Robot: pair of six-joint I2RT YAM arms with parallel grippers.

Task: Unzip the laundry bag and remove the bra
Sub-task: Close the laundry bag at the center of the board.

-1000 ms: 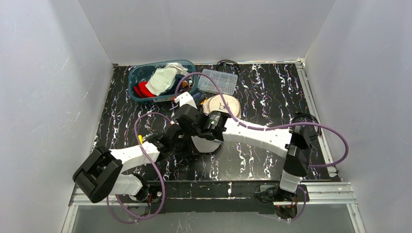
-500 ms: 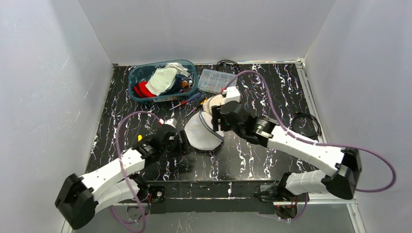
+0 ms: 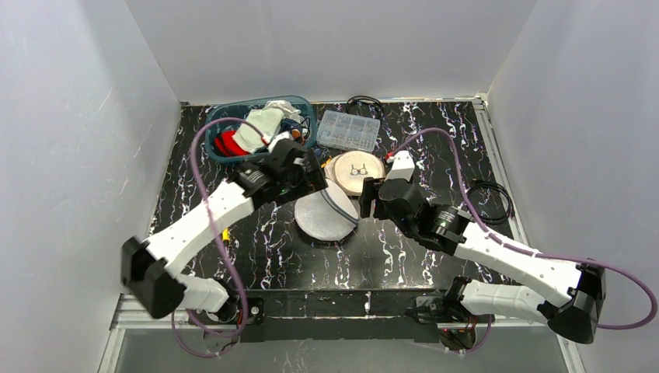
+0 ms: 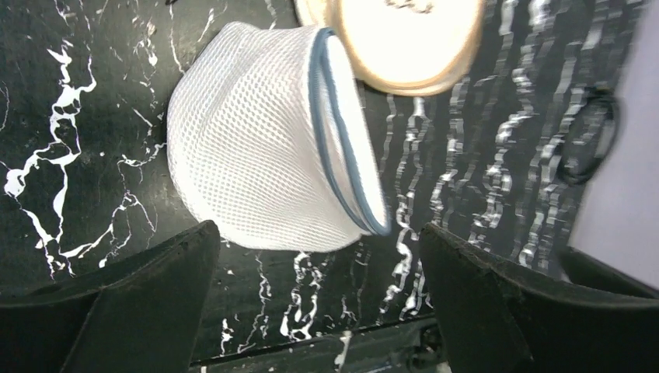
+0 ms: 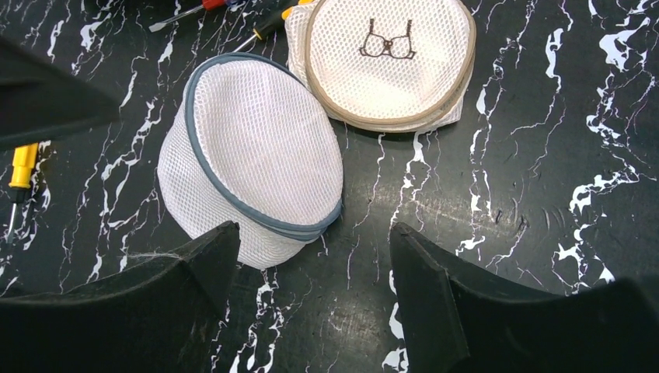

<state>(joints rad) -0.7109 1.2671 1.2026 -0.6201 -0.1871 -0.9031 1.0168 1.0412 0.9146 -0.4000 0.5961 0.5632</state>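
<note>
A round white mesh laundry bag (image 3: 326, 215) with blue-grey trim lies tipped on its side on the black marbled table, and nothing holds it. Its zip line looks shut in the left wrist view (image 4: 264, 148) and the right wrist view (image 5: 249, 163). The bra is hidden. My left gripper (image 3: 308, 179) hovers at the bag's far left, open and empty (image 4: 319, 229). Just right of the bag, my right gripper (image 3: 371, 200) is open and empty too (image 5: 315, 227).
A second round mesh bag (image 3: 356, 171) with beige trim and a bra logo (image 5: 388, 62) lies behind, touching the first. Behind are a blue basket (image 3: 221, 124) of clothes and a clear organiser box (image 3: 348, 130). Screwdrivers (image 5: 186, 12) and a yellow-handled tool (image 3: 224, 231) lie left; cable coil (image 3: 489, 198) right.
Both grippers have opened and pulled away from the white bag. The left arm swung up to the bag's far side, the right drew back to the right. The bag now rests alone.
</note>
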